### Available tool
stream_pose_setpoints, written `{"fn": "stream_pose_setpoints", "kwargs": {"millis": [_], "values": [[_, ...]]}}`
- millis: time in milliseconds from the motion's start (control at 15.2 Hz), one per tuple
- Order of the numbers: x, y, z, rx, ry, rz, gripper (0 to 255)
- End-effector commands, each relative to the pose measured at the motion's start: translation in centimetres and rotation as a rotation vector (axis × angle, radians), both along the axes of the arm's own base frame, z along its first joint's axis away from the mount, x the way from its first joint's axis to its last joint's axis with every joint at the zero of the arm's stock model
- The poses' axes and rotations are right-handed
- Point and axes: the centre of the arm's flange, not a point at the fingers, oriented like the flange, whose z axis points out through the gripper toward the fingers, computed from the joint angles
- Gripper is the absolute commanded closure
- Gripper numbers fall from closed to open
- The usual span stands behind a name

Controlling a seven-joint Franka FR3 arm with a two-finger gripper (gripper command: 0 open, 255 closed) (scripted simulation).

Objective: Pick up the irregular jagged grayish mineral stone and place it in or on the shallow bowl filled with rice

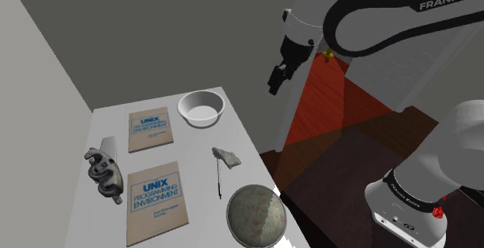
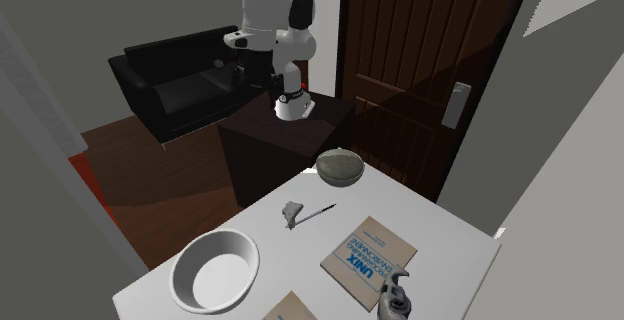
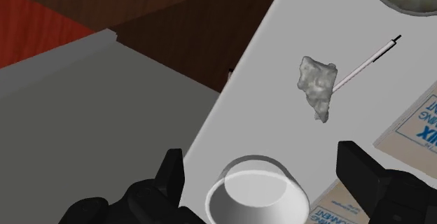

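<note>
The gripper (image 1: 275, 80) hangs high beside the table (image 1: 194, 142) edge, its fingers wide apart and holding nothing. I think it is only aiming, because the stone (image 3: 317, 84) lies well ahead of it. Nearer than the stone, almost under the gripper, stands an empty white bowl (image 3: 255, 194), which is not the target. The stone lies on the table, free on most sides, so a grasp from above looks possible. A pen (image 3: 364, 63) seems to touch the stone and may roll when the fingers close. Beyond the stone waits the rice bowl (image 2: 340, 178). The books (image 1: 157, 200) and a grey figure (image 1: 105, 173) lie well apart from the stone, out of the way.
</note>
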Motion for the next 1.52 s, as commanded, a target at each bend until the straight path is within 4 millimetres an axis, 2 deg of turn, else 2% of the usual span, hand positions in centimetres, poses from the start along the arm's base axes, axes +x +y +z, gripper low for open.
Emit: {"fn": "stream_pose_setpoints", "kwargs": {"millis": [0,1254,1320,1452], "values": [[0.5,1.6,-2.5,-0.011,-0.004,0.016,0],[5.3,17.4,-22.4,-0.128,-0.033,0.166,0],[5.5,18.0,-23.3,-0.133,-0.034,0.172,0],[5.7,17.9,-24.3,-0.133,-0.034,0.172,0]]}}
